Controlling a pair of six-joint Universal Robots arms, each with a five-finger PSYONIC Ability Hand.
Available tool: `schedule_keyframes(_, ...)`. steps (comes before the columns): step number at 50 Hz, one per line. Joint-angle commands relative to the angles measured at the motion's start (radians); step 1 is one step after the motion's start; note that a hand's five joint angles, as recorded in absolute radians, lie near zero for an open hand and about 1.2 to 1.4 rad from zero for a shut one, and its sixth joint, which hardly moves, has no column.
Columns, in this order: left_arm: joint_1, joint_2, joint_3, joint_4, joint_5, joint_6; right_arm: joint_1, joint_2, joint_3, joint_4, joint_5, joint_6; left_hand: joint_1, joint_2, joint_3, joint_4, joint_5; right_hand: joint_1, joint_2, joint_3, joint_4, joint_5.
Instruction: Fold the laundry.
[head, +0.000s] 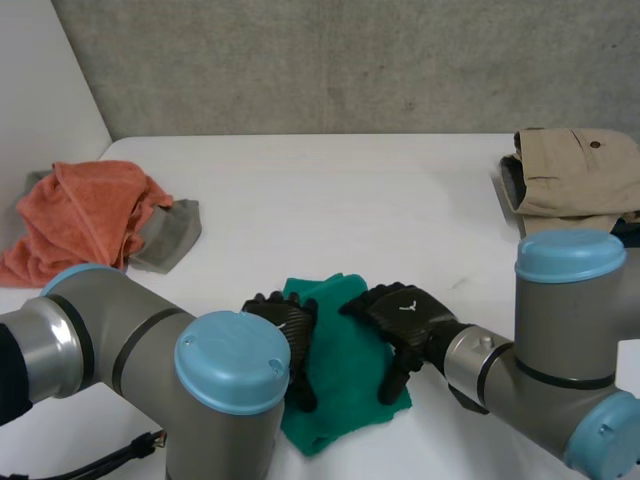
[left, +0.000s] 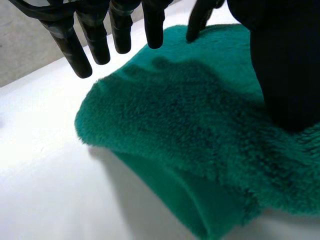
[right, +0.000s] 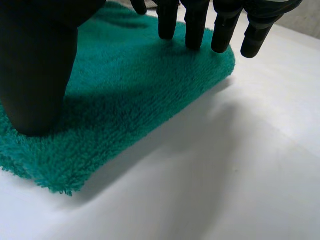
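one cloth in work: green towel (head: 345, 370), lower centre of the head view, lying on the white table (head: 330, 200) between the two arms.
towel state: looks folded at least once. the left wrist view shows a top layer over a lower layer along one edge. compact, roughly rectangular, edges a bit ragged.
left hand (head: 285, 325): on the towel's left side. fingers (left: 120, 30) straight and spread, tips at the towel's edge, thumb down on the pile. nothing pinched.
right hand (head: 405, 315): on the towel's right side. fingers (right: 196, 25) straight and apart over the towel's edge, thumb resting on the pile. nothing pinched.
step, my read: flattening or squaring the fold, not grabbing.
waiting: orange towel (head: 85, 220) heaped beside a grey cloth (head: 170, 235) at the left edge of the frame, both crumpled.
beige garment (head: 575, 170): upper right of the frame, looks folded. cannot tell if it counts as done.
progress, my read: partway. green towel near finished, maybe one more fold. left heap not yet folded.
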Motion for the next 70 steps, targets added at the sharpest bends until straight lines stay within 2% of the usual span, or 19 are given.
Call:
schedule_keyframes(1,0.042,0.008,-0.028,-0.012,-0.001,0.042,0.002,0.027,-0.018,-0.053,0.066,-0.089,-0.014,-0.023,-0.024,-0.021,-0.041,-0.044,-0.036,-0.032,-0.028,-0.041)
schedule_keyframes(6,0.067,0.029,-0.028,-0.012,0.006,0.108,0.005,-0.006,-0.001,-0.067,0.106,-0.131,-0.017,-0.026,-0.027,-0.024,-0.044,-0.044,-0.036,-0.032,-0.028,-0.041)
schedule_keyframes(10,0.096,0.144,0.019,0.004,0.037,0.160,0.034,-0.172,0.081,-0.103,0.115,-0.193,-0.021,-0.029,-0.031,-0.027,-0.048,-0.044,-0.036,-0.032,-0.028,-0.041)
schedule_keyframes(12,0.107,0.170,0.053,0.008,0.069,0.174,0.050,-0.203,0.114,-0.123,0.115,-0.210,-0.021,-0.029,-0.031,-0.027,-0.048,-0.044,-0.036,-0.032,-0.028,-0.041)
schedule_keyframes(13,0.122,0.196,0.094,0.008,0.125,0.183,0.071,-0.227,0.150,-0.145,0.117,-0.220,-0.021,-0.029,-0.031,-0.027,-0.048,-0.044,-0.036,-0.032,-0.028,-0.041)
schedule_keyframes(15,0.136,0.210,0.125,0.008,0.185,0.186,0.093,-0.240,0.186,-0.159,0.117,-0.221,-0.021,-0.029,-0.031,-0.027,-0.048,-0.044,-0.036,-0.032,-0.028,-0.041)
schedule_keyframes(16,0.153,0.216,0.162,0.003,0.269,0.189,0.114,-0.241,0.221,-0.170,0.120,-0.221,-0.021,-0.029,-0.031,-0.027,-0.048,-0.044,-0.036,-0.032,-0.028,-0.041)
schedule_keyframes(19,0.182,0.216,0.213,-0.012,0.408,0.189,0.134,-0.235,0.272,-0.185,0.122,-0.220,-0.021,-0.029,-0.031,-0.027,-0.048,-0.044,-0.036,-0.032,-0.028,-0.041)
schedule_keyframes(20,0.199,0.216,0.234,-0.031,0.510,0.189,0.142,-0.234,0.305,-0.206,0.123,-0.218,-0.021,-0.029,-0.031,-0.027,-0.048,-0.044,-0.036,-0.032,-0.028,-0.041)
schedule_keyframes(23,0.214,0.215,0.268,-0.078,0.656,0.188,0.148,-0.230,0.348,-0.274,0.123,-0.215,-0.021,-0.029,-0.031,-0.027,-0.048,-0.044,-0.036,-0.032,-0.028,-0.041)
schedule_keyframes(24,0.219,0.210,0.291,-0.110,0.748,0.185,0.153,-0.224,0.368,-0.336,0.125,-0.212,-0.021,-0.029,-0.031,-0.027,-0.048,-0.044,-0.036,-0.032,-0.028,-0.041)
schedule_keyframes(28,0.230,0.187,0.329,-0.164,0.899,0.180,0.168,-0.183,0.381,-0.455,0.144,-0.204,-0.021,-0.029,-0.031,-0.027,-0.048,-0.044,-0.036,-0.032,-0.028,-0.041)
schedule_keyframes(29,0.231,0.178,0.334,-0.167,0.911,0.182,0.173,-0.172,0.381,-0.470,0.149,-0.204,-0.021,-0.029,-0.031,-0.027,-0.048,-0.044,-0.036,-0.032,-0.028,-0.041)
schedule_keyframes(35,0.214,0.143,0.343,-0.169,0.902,0.185,0.208,-0.086,0.352,-0.544,0.189,-0.204,-0.021,-0.029,-0.031,-0.027,-0.048,-0.044,-0.036,-0.032,-0.028,-0.041)
schedule_keyframes(44,0.199,0.141,0.346,-0.167,0.899,0.180,0.217,-0.019,0.319,-0.634,0.194,-0.209,-0.021,-0.029,-0.031,-0.027,-0.048,-0.044,-0.036,-0.032,-0.028,-0.041)
schedule_keyframes(51,0.197,0.143,0.346,-0.167,0.899,0.178,0.220,-0.016,0.292,-0.659,0.186,-0.209,-0.021,-0.029,-0.031,-0.027,-0.048,0.134,0.141,0.145,0.150,0.136)
schedule_keyframes(56,0.199,0.144,0.343,-0.167,0.898,0.175,0.219,0.044,0.240,-0.654,0.181,-0.217,-0.021,-0.029,-0.031,-0.027,-0.048,0.377,0.385,0.389,0.393,0.380)
schedule_keyframes(61,0.202,0.144,0.337,-0.167,0.898,0.177,0.209,0.072,0.198,-0.662,0.181,-0.221,-0.021,-0.029,-0.031,-0.027,-0.048,1.176,1.184,1.188,1.193,1.179)
schedule_keyframes(70,0.213,0.169,0.363,-0.166,0.859,0.177,0.171,0.029,0.131,-0.667,0.194,-0.215,-0.021,-0.029,-0.031,-0.027,-0.048,1.178,1.186,1.189,1.194,1.181)
